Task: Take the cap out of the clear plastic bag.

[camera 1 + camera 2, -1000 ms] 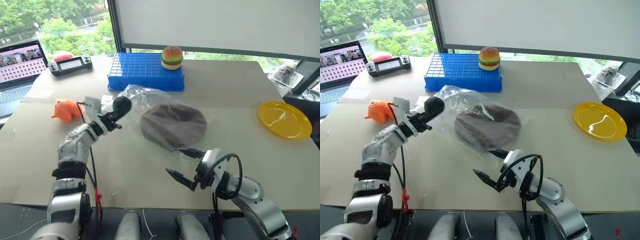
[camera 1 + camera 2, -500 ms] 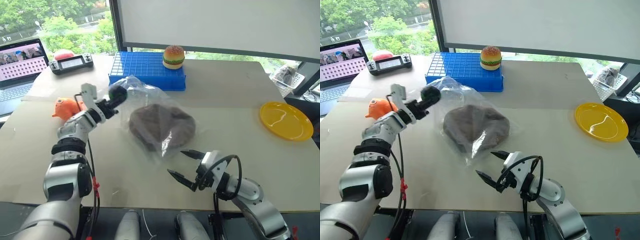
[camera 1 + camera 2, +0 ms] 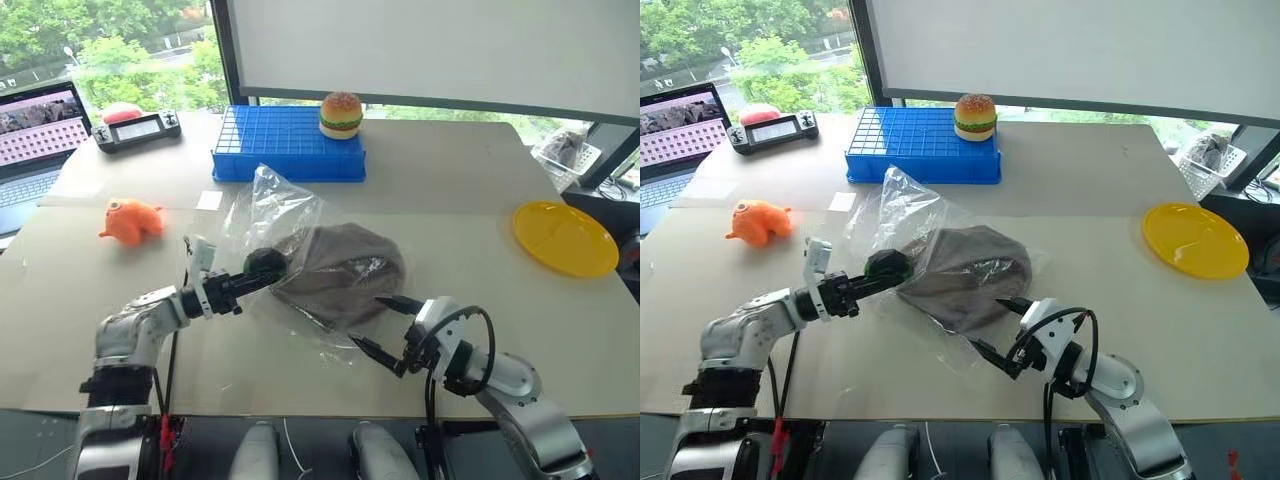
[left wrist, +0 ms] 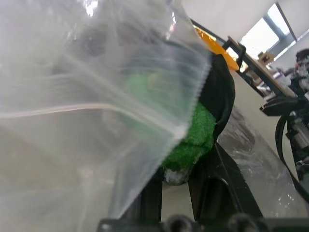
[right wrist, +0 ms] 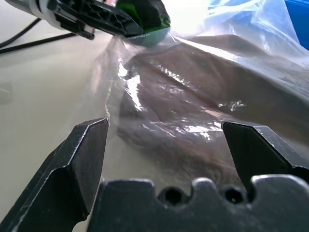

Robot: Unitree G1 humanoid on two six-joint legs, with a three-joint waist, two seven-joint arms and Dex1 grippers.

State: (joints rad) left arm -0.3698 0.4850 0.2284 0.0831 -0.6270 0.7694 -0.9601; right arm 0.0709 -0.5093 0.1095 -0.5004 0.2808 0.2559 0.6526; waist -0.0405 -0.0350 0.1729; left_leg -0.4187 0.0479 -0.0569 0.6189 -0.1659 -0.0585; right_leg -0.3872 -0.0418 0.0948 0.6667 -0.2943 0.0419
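Though film veils cap [image 3: 345, 272], left pincer [image 3: 266, 267] pinches clear plastic bag [image 3: 270, 205]; right pincer [image 3: 388, 327] spread.

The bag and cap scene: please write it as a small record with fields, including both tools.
cap: dark brown, lies inside the bag
bag: clear plastic, one end lifted above the table, the rest on it
left tool: shut on the bag, next to the cap, a green-and-black ball at its tip
right tool: open, empty, close to the cap's near edge, pointing at it
task state: cap not yet out
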